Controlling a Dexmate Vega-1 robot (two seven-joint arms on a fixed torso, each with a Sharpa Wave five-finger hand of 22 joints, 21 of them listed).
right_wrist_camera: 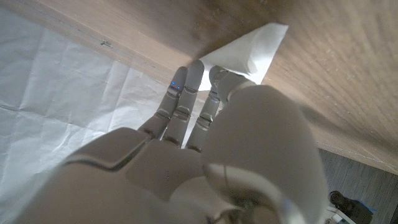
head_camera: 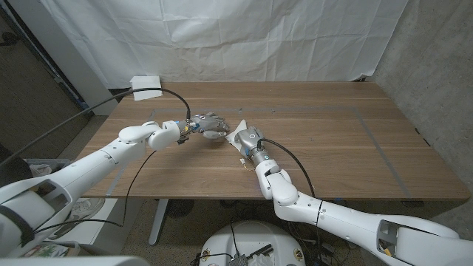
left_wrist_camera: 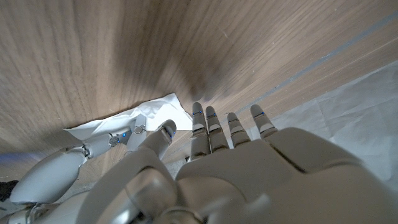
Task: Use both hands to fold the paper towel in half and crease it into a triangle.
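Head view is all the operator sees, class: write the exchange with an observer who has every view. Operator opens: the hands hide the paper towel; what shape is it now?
Observer: In the right wrist view the paper towel ends in a sharp pointed corner, like a triangle's tip.
Operator: Where are the right hand's fingers?
Observer: The right hand has its fingers stretched straight, tips at the towel's edge.
Operator: And the left hand?
Observer: The left hand has straight fingers beside a towel corner; whether they press it, I cannot tell.

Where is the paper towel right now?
Head view: the paper towel lies mid-table, between the left hand and the right hand.
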